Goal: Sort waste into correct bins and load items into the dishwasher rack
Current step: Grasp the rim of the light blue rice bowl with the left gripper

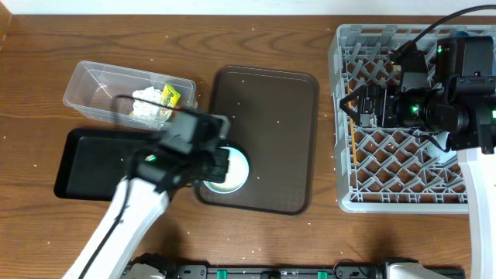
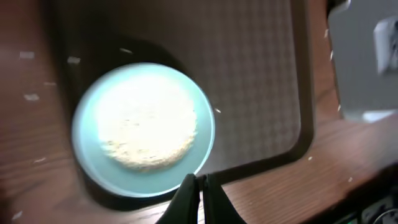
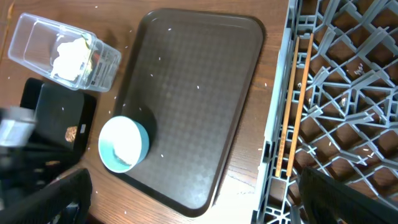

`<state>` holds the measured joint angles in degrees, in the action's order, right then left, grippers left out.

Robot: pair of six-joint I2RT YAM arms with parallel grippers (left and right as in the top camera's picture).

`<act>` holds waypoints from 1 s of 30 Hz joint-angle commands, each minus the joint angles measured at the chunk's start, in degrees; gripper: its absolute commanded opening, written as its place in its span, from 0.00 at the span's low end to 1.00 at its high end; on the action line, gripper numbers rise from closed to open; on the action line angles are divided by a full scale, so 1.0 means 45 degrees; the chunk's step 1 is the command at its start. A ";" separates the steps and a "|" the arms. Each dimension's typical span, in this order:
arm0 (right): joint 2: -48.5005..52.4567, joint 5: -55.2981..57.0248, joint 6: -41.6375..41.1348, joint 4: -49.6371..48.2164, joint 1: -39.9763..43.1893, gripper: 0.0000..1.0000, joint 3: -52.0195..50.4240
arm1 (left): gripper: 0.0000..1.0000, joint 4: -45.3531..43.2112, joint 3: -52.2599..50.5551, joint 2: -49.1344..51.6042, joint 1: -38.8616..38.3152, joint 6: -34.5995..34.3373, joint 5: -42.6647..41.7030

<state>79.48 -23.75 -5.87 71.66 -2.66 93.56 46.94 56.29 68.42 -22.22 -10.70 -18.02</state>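
Note:
The white bowl with a pale blue outside (image 1: 236,172) stands on the front left corner of the brown serving tray (image 1: 271,116), with white rice in it (image 2: 144,130). My left gripper (image 1: 222,165) is shut and empty, its tips (image 2: 198,185) at the bowl's near rim. My right gripper (image 1: 350,107) is open wide and empty, over the left edge of the grey dishwasher rack (image 1: 403,178). The clear tub (image 1: 116,89) holds the white tissue (image 1: 147,105) and the green-yellow wrapper (image 1: 170,96). The black tray (image 3: 56,118) holds a brown lump (image 3: 71,132). The dish and a blue cup show in part in the rack, by the right arm; the carrot is out of view.
Two wooden chopsticks (image 3: 295,106) lie in the rack along its left side. Loose rice grains are scattered over the wooden table (image 1: 46,46) and the serving tray. The left arm hides part of the black tray (image 1: 85,163).

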 commanded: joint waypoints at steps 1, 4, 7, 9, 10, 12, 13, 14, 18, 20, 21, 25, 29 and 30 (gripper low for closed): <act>0.0005 -0.0010 0.0029 -0.0053 -0.0083 0.99 0.0015 | 0.06 0.0170 0.0321 -0.0602 0.0491 -0.0019 -0.0223; 0.0005 -0.0010 0.0034 -0.0078 -0.0083 0.99 0.0015 | 0.08 0.0160 0.0228 -0.0452 0.0092 -0.0019 -0.0112; 0.0005 -0.0010 0.0029 -0.0063 -0.0087 0.99 0.0015 | 0.28 0.0024 0.0039 0.0199 -0.0884 -0.0044 0.0801; 0.0005 -0.0010 0.0029 -0.0063 -0.0092 0.99 0.0015 | 0.41 0.0029 -0.0005 0.0899 -0.1705 -0.0287 0.2016; 0.0005 -0.0010 0.0029 -0.0063 -0.0092 0.99 0.0015 | 0.45 0.0015 -0.0005 0.1268 -0.2055 -0.0393 0.2433; 0.0005 -0.0010 0.0029 -0.0063 -0.0092 0.99 0.0015 | 0.46 -0.0267 -0.0005 0.2142 -0.2642 -0.0500 0.2676; 0.0005 -0.0010 0.0029 -0.0058 -0.0092 0.99 0.0015 | 0.46 -0.0481 -0.0005 0.2555 -0.2871 -0.0627 0.2681; 0.0005 -0.0010 0.0029 -0.0058 -0.0092 0.99 0.0015 | 0.46 -0.0704 -0.0005 0.2977 -0.3089 -0.0661 0.2681; 0.0005 -0.0015 0.0029 -0.0053 -0.0092 0.99 0.0015 | 0.32 -0.1316 -0.0005 0.4653 -0.3648 -0.0651 0.2735; 0.0005 -0.0015 0.0029 -0.0058 -0.0092 0.99 0.0015 | 0.24 -0.1472 -0.0005 0.5275 -0.3691 -0.0646 0.2739; 0.0005 -0.0015 0.0029 -0.0063 -0.0092 0.99 0.0015 | 0.24 -0.1569 -0.0005 0.5581 -0.3687 -0.0646 0.2778; 0.0005 -0.0010 0.0029 -0.0063 -0.0092 0.99 0.0015 | 0.20 -0.1996 -0.0005 0.6387 -0.3691 -0.0641 0.2871; 0.0005 -0.0010 0.0029 -0.0078 -0.0092 0.99 0.0015 | 0.09 -0.2225 -0.0005 0.7014 -0.3691 -0.0529 0.2875; 0.0005 -0.0010 0.0029 -0.0083 -0.0092 0.99 0.0015 | 0.06 -0.2229 -0.0005 0.7116 -0.3691 -0.0442 0.2875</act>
<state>79.48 -23.75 -5.87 71.33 -2.66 93.56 36.88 56.38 98.74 -38.81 -13.30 -5.52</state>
